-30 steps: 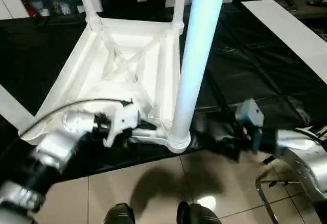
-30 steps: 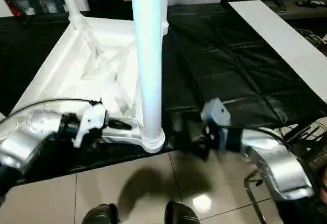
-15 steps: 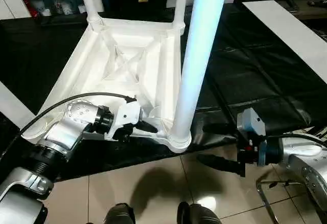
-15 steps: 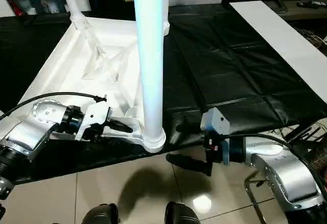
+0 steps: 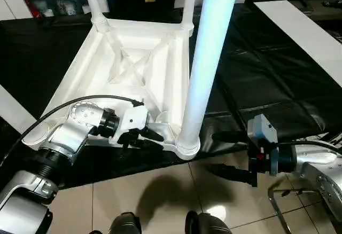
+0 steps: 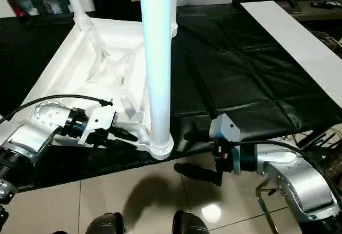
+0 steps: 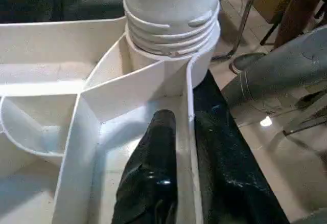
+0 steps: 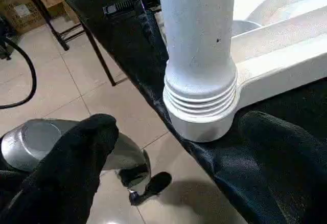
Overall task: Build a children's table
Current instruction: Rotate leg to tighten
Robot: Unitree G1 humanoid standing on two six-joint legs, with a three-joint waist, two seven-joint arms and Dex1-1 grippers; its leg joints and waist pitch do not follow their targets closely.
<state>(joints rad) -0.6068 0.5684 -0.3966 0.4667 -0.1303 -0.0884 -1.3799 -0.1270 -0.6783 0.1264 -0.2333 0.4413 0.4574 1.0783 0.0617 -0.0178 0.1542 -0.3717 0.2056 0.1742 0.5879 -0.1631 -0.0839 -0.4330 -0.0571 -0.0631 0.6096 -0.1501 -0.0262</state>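
Little has moved since half a second ago. Left gripper [image 5: 143, 136] clamps the tabletop [image 5: 133, 63] rim; right gripper [image 5: 227, 153], jaws open, should close squarely around the leg [image 5: 206, 63].

Upturned table [image 5: 133, 63]; near leg [image 5: 206, 63] between tools.

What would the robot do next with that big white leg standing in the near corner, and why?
Probably close the open right gripper on the leg and twist it further in. Threads still show above the corner socket, while the left gripper pinches the table top's rim, steadying it.
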